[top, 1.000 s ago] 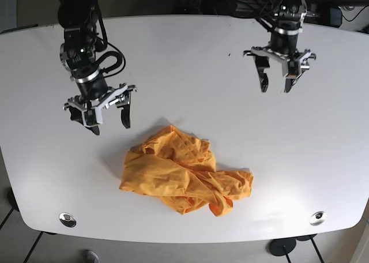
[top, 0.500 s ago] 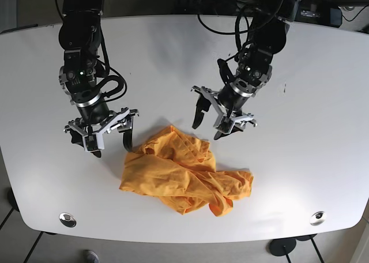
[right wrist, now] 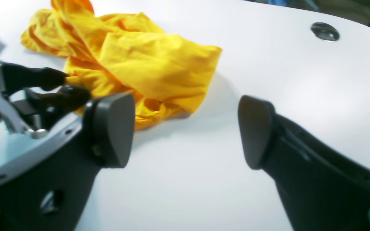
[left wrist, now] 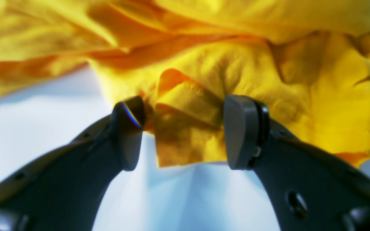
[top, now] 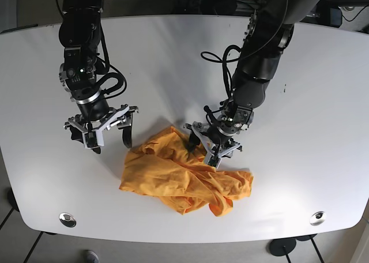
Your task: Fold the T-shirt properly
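A crumpled orange T-shirt (top: pixel 183 175) lies bunched in a heap near the front edge of a white table (top: pixel 173 55), its folds piled on one another and one lobe trailing toward the base view's right. Two round metal fittings sit in the tabletop by the front rim, one (top: pixel 67 219) at the left corner and one (top: pixel 317 218) at the right.

Just behind the heap, the left gripper (top: pixel 206 145) reaches down onto the shirt's upper right edge. Its wrist camera shows the jaws parted, the two dark fingertips (left wrist: pixel 128 128) straddling a raised fold of yellow-orange cloth; the fold sits between them, touching or nearly touching the pads, but they have not closed on it. The cloth (left wrist: pixel 236 57) fills the top of that view, with bare white table below.

To the base view's left, the right gripper (top: pixel 99 137) hangs just beside the shirt's upper left corner, clear of the fabric. Its jaws are spread wide and hold nothing; through its own camera the shirt (right wrist: pixel 133 61) lies ahead on the table beyond the wide-set pads (right wrist: pixel 111 128), with the other arm's fingers touching the cloth at the far left.

Farther back, both black arms rise toward the table's rear edge, cables looping beside them.
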